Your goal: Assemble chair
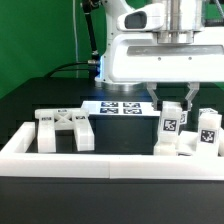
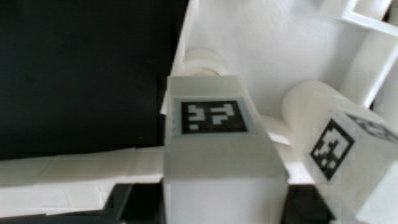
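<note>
Behind the low white wall [image 1: 100,160], we are seeing the X-braced back panel [image 1: 65,128] lying at the exterior view's left. At that view's right, the fingers [image 1: 190,100] are grasping an upright tagged leg [image 1: 170,123]. Farther back, the marker board [image 1: 120,107] is lying on the table [image 1: 35,105].

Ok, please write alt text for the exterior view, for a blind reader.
A white robot gripper is closed on a tagged white chair part behind a low white wall. A cross-braced back panel lies at the exterior view's left.
</note>
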You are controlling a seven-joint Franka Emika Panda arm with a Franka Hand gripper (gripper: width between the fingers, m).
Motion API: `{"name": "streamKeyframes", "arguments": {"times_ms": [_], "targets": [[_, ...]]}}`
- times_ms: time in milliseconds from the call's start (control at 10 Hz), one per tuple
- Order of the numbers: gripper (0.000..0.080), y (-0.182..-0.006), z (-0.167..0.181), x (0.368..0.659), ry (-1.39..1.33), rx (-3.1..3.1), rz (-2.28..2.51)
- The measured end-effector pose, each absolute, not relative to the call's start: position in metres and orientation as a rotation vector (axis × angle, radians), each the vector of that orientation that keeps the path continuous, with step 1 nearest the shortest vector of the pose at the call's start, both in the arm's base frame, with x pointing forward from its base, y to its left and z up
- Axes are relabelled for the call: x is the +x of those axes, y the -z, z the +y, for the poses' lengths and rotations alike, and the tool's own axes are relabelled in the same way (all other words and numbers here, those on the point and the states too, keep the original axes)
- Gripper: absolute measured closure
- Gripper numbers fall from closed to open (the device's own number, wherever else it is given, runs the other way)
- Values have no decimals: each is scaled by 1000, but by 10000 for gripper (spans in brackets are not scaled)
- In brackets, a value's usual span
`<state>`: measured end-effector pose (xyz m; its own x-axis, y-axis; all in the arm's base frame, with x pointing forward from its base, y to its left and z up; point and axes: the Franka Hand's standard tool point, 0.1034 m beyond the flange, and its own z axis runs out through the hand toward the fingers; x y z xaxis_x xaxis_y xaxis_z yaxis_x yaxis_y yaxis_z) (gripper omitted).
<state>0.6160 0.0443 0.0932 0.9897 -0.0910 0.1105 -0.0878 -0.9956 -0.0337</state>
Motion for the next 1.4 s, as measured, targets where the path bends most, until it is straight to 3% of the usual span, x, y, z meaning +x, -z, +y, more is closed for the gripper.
{"name": "streamKeyframes", "arguments": {"times_ms": [1400], "targets": [[507,-88,52,613,111,-2561,1639]]}}
